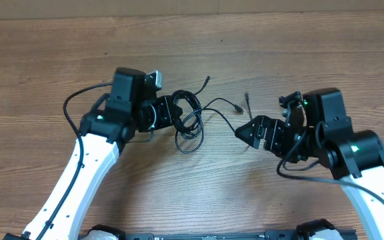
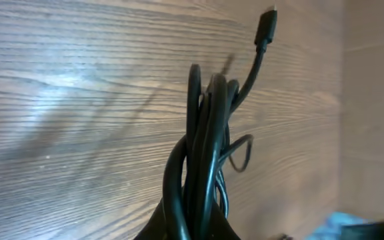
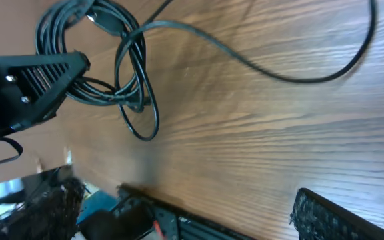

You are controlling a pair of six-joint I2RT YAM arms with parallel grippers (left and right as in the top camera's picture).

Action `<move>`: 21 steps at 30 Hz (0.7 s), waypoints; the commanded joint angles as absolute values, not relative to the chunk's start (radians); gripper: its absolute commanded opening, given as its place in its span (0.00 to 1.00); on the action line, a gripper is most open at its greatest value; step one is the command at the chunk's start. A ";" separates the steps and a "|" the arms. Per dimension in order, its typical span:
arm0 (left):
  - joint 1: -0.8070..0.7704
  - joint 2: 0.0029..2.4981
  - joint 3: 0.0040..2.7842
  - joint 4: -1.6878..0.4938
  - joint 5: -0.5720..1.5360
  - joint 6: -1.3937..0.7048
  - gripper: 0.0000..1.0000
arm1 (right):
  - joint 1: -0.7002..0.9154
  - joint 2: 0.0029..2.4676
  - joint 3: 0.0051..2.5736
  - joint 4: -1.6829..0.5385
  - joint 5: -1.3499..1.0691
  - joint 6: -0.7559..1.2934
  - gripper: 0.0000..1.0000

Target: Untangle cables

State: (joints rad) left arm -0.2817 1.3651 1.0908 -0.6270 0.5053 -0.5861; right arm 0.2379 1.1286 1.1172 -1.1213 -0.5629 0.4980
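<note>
The black cables [image 1: 191,119] are held up as a looped bundle above mid-table, with plug ends spreading up right [image 1: 208,79] and right [image 1: 238,105]. My left gripper [image 1: 169,111] is shut on the bundle's left side. In the left wrist view the cords [image 2: 202,153] rise from between the jaws [image 2: 193,230], and one plug [image 2: 267,23] points away. My right gripper [image 1: 243,131] is open and empty, to the right of the bundle and below a loose plug [image 1: 247,100]. The right wrist view shows its spread fingers [image 3: 179,217], the bundle [image 3: 122,67] and a loose strand [image 3: 279,75].
Wooden table [image 1: 259,47]. The left arm's own thick wire [image 1: 72,100] loops out to the left, and the right arm's wire [image 1: 292,170] hangs under its wrist. The table's front edge and black rail [image 1: 199,235] lie close to both arm bases.
</note>
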 commanded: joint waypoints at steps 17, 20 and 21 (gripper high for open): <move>-0.278 1.353 1.112 -0.522 0.707 -0.605 0.04 | 0.354 1.390 1.138 -0.886 -0.593 0.640 0.73; -0.278 1.353 1.112 -0.522 0.707 -0.606 0.04 | 0.354 1.415 1.138 -0.878 -0.593 0.659 0.68; -0.278 1.353 1.112 -0.522 0.707 -0.606 0.04 | 0.355 1.418 1.138 -0.877 -0.593 0.659 0.68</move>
